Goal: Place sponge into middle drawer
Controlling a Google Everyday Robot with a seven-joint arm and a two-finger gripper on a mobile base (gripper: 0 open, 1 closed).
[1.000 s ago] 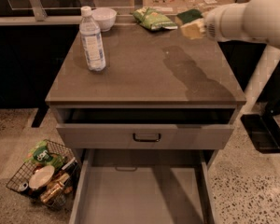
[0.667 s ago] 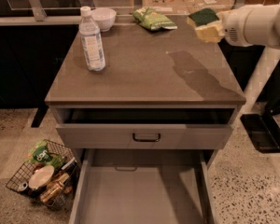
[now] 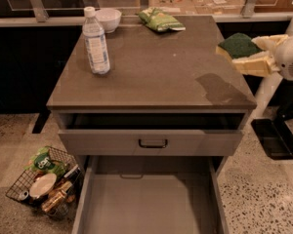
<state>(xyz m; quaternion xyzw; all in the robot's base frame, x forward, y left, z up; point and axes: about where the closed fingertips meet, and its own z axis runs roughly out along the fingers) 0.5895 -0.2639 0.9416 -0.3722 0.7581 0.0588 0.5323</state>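
The sponge (image 3: 239, 45), dark green on top with pale yellow foam below, is held in my gripper (image 3: 243, 53) at the right edge of the cabinet top, slightly above it. The gripper is shut on the sponge, and its pale fingers (image 3: 254, 65) sit at the far and near sides of the block. The white arm (image 3: 292, 57) reaches in from the right. The middle drawer (image 3: 146, 204) is pulled out wide at the bottom of the view, its plain grey floor bare. It lies low and to the left of the gripper.
The top drawer (image 3: 151, 143), with a black loop handle, is slightly open above the middle one. On the cabinet top (image 3: 151, 67) stand a water bottle (image 3: 95, 43), a white bowl (image 3: 108, 18) and a green snack bag (image 3: 160, 19). A wire basket (image 3: 46, 179) sits on the floor at left.
My gripper has carried the sponge from the back right of the cabinet top to its right edge, nearer the front.
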